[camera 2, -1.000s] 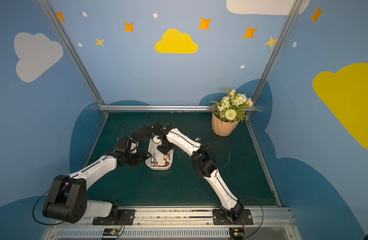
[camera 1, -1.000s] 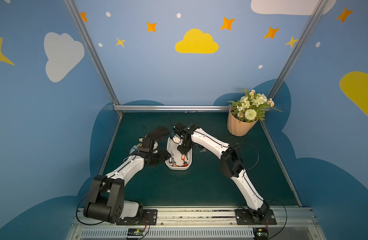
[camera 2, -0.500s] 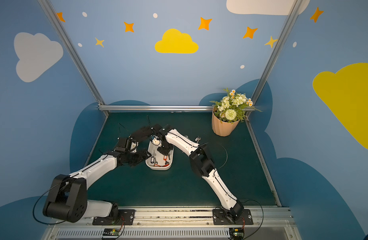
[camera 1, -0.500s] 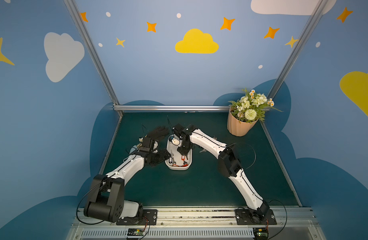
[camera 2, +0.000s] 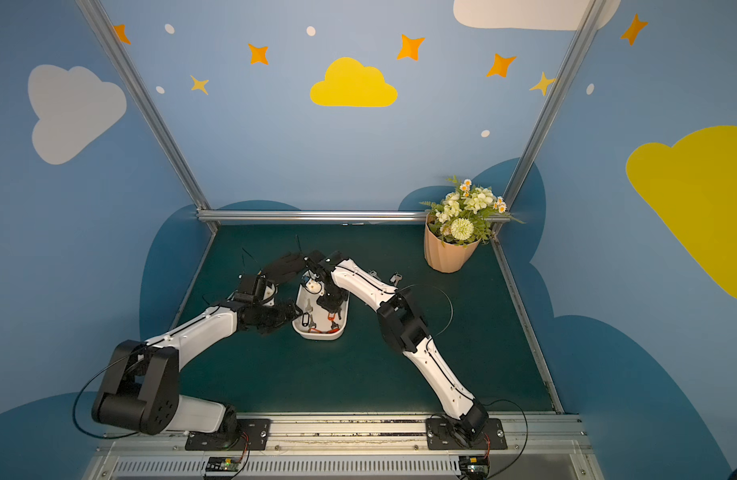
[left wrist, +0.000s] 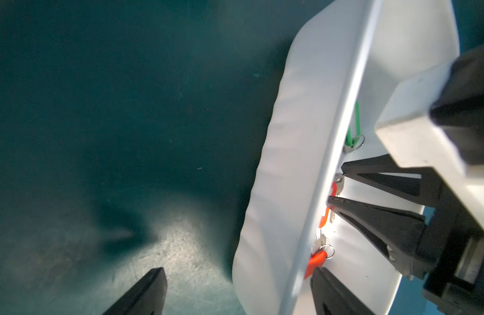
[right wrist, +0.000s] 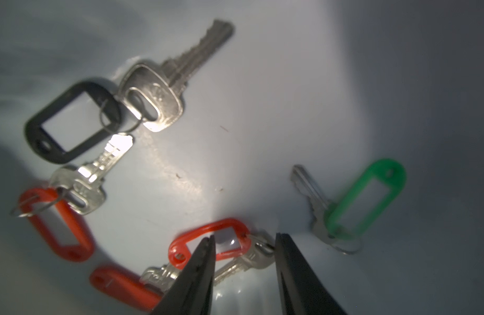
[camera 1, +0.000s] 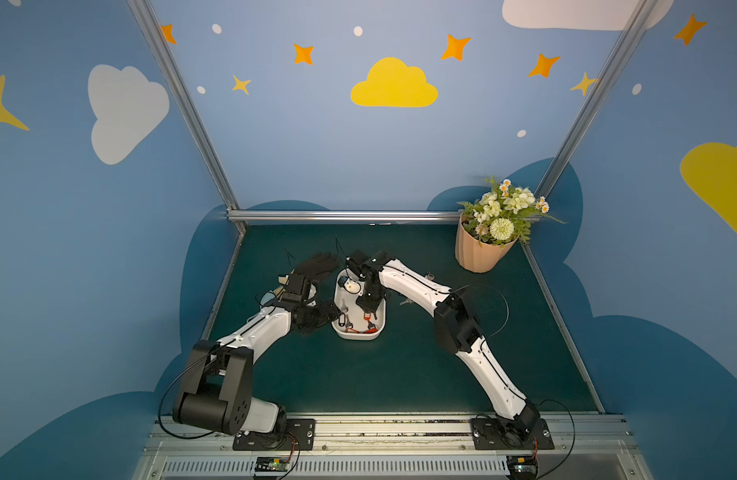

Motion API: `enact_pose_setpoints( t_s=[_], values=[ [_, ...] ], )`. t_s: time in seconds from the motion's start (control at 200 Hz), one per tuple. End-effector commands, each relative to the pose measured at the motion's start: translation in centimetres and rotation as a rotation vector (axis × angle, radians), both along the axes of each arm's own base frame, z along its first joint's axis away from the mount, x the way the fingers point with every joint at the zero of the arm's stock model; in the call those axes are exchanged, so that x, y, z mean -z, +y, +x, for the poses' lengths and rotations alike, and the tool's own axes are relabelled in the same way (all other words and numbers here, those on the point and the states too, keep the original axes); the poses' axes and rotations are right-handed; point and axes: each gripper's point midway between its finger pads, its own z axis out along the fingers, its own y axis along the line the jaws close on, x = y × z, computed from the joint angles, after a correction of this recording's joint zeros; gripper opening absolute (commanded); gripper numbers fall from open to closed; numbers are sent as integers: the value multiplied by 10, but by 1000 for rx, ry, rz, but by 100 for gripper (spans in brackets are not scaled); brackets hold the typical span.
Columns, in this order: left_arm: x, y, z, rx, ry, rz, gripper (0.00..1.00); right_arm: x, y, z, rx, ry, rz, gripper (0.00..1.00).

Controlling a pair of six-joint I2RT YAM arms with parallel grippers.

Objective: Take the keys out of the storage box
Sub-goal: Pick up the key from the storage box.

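My right gripper [right wrist: 245, 236] is down inside the storage box [right wrist: 262, 109]. Its two black fingers are about half open and nothing is pinched yet. Between them sit the end of a red tag [right wrist: 230, 241] and the head of its silver key [right wrist: 251, 259]. I think the best way is to aim right at that spot, squeeze on the tag and ring together, then go straight up slowly so the key hangs free. A second red tag [right wrist: 120, 283] lies just beside it, and its key seems to poke under the first tag, so it might get dragged along and I should watch for that. Farther out on the white floor are a green tag key [right wrist: 366, 199], a black tag key [right wrist: 156, 92] and one more red tag key [right wrist: 55, 223]. My left gripper [left wrist: 236, 270] is wide open and holds nothing, with one finger outside the box's wall and one inside. Closing it on the wall would stop the box sliding, I think. The box sits in the middle of the green mat [camera 1: 358, 374], between my arms. The tag windows look blank, and the mark stamped on the black tag key is too blurry to read
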Motion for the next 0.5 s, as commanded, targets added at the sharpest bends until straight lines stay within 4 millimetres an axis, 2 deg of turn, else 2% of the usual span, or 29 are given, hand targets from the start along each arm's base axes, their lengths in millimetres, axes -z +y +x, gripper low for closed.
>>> enact_pose_setpoints(
  t_s=[0.0,0.275,0.496],
  values=[
    [-2,1,4,9,-3,15,89,5,-3,1,-3,26,-4,41],
    [-2,0,5,12,-1,16,89,8,-3,-1,1,32,-9,31],
    [-3,1,5,10,-1,17,89,2,-3,0,3,15,-9,9]
  ],
)
